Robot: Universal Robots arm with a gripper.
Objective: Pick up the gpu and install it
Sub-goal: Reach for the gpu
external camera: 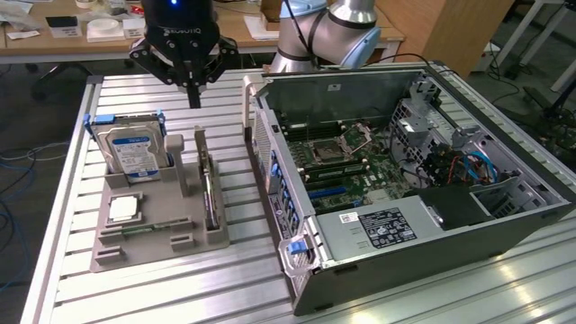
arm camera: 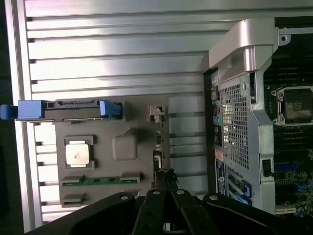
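High oblique exterior view, close straight-down wrist view, both on parts holder (external camera: pixel 148 248) and open case (external camera: pixel 405 263).

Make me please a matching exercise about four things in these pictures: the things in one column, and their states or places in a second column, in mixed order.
Things
1. gpu
2. hard drive
3. gripper
4. computer case

States
A. shut, holding nothing
B. lying open, its inside showing
C. standing on edge in a slot of the gray holder, on the side nearest the case
D. upright in the holder, with a blue-white label

Pairs: 1-C, 2-D, 3-A, 4-B
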